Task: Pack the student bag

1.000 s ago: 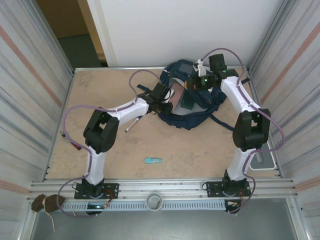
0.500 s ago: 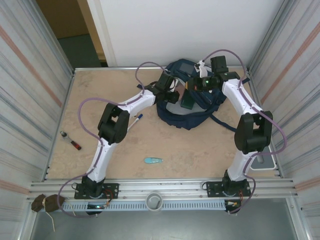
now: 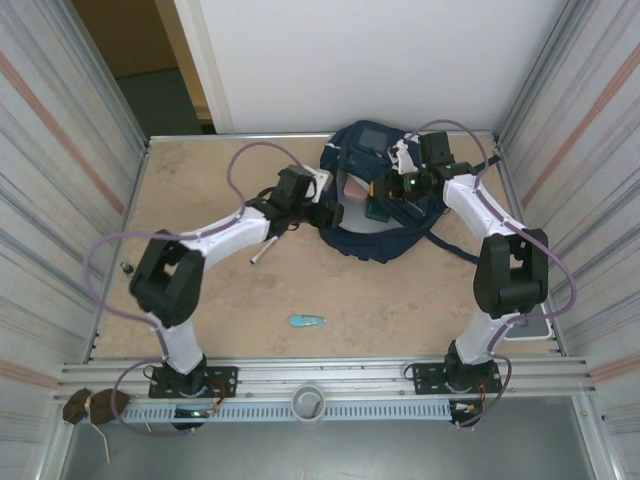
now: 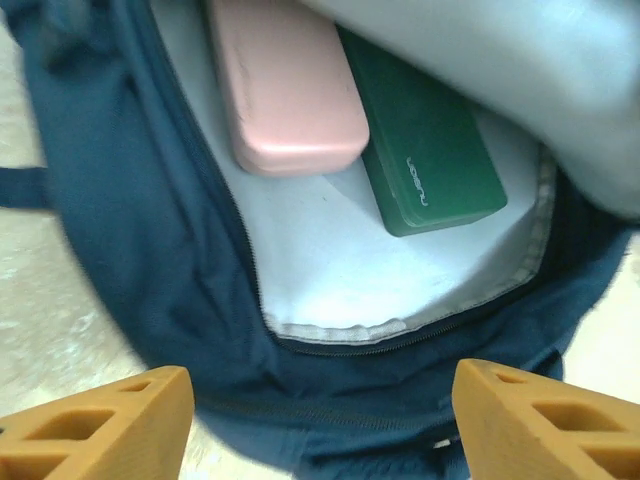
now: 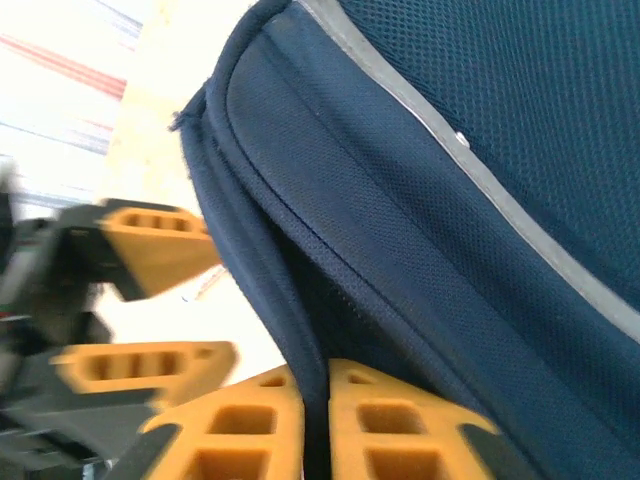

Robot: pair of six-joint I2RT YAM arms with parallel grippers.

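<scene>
Student bag [image 3: 372, 240] lay mouth-open at the far middle of the table [image 3: 200, 170], between both arms.
Pinched a fold of its navy rim in the right gripper [image 5: 315, 420], orange fingers pressed together on the fabric. Held the left gripper [image 4: 320, 420] spread wide at the bag's open mouth, with nothing between the fingers. Saw a pink case [image 4: 285, 85] and a green case [image 4: 425, 150] side by side on the pale lining inside. Saw a pen [image 3: 265, 248] beside the left arm and a teal object [image 3: 307, 321] nearer the bases.
</scene>
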